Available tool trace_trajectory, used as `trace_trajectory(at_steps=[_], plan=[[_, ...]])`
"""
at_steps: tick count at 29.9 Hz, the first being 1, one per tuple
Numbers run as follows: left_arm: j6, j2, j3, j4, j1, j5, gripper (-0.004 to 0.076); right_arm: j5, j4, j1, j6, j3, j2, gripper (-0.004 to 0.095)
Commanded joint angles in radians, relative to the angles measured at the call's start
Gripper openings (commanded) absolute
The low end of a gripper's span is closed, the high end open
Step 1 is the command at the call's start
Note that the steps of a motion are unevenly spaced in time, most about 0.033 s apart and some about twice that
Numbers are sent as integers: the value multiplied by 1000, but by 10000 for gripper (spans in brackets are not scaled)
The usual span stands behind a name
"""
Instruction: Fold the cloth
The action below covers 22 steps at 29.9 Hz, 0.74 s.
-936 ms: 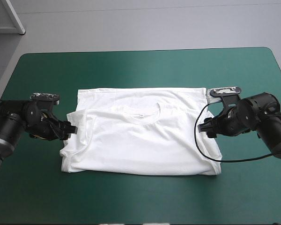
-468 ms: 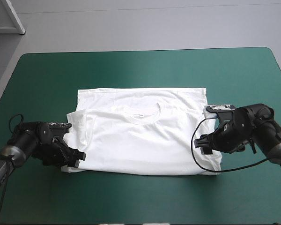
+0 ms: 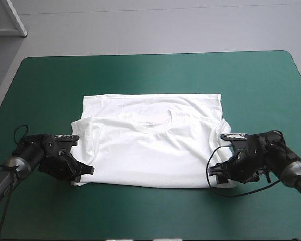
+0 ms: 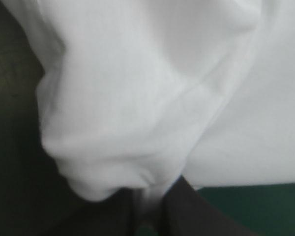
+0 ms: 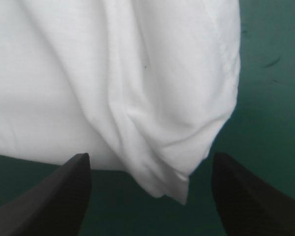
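While the T-shirt (image 3: pixel 150 150) lies flat on the desk (image 3: pixel 150 216), the two tools sit low at its two near corners. The left tool (image 3: pixel 89 170) is at the near left corner. In its own view its black fingers (image 4: pixel 196 219) are almost together, with a bit of white cloth pinched between them. The right tool (image 3: pixel 216 177) is at the near right corner. Its fingers (image 5: pixel 59 196) stand wide apart. The corner of the T-shirt reaches into the gap between them and touches neither one.

Farther on, the T-shirt fills the middle of the desk, front side up. A short sleeve (image 3: pixel 83 131) shows at its left side. The collar (image 3: pixel 151 119) points to the far edge. Beyond the collar lies one more flat white band of the T-shirt. Past that, the teal-green cover (image 3: pixel 150 75) runs on to the far edge of the desk.
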Motion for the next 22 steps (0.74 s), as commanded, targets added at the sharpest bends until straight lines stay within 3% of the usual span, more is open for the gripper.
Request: trace_trajectory(at_steps=[1, 7, 10, 16, 22], plan=[[5, -17, -17, -20, 0, 0, -10, -57, 15, -1, -10, 7, -7, 628], [5, -17, -17, -18, 0, 18, -10, -123, 114, -1, -56, 62, 54, 523], [7, -17, -17, -15, 0, 27, -10, -142, 139, -1, -86, 69, 79, 412], [7, -41, -58, -8, 0, 40, -10, -140, 123, -1, -110, 65, 43, -23], [0, -59, -216, -7, 0, 113, -10, -123, 72, -1, -89, -12, -52, -14]])
